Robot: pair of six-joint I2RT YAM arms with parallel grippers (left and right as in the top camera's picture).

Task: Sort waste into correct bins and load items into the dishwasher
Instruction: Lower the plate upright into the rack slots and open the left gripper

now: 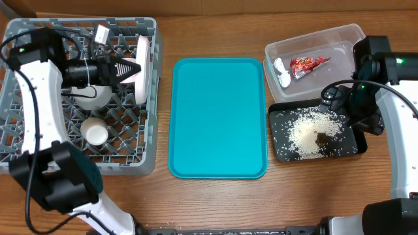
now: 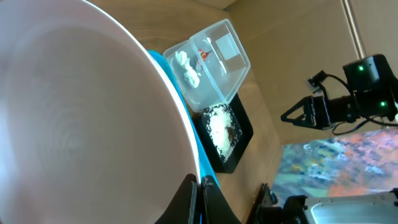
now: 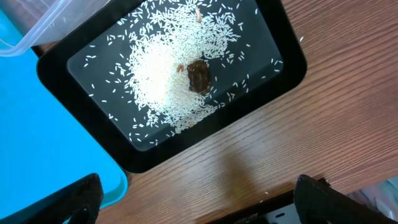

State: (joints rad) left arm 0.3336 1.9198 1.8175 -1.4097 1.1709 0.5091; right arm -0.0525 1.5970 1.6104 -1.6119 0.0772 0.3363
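One item to seat: at the dish rack's (image 1: 130, 163) right side, drop the white plate (image 1: 142, 62) upright between tines before your left gripper (image 1: 134, 69), clamped on its rim, releases; right gripper (image 3: 202, 202) hangs spread wide over the black tray (image 3: 74, 59).

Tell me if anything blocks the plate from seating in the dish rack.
Nothing visible does. The white plate, held by the left tool, already stands on edge inside the grey dish rack.
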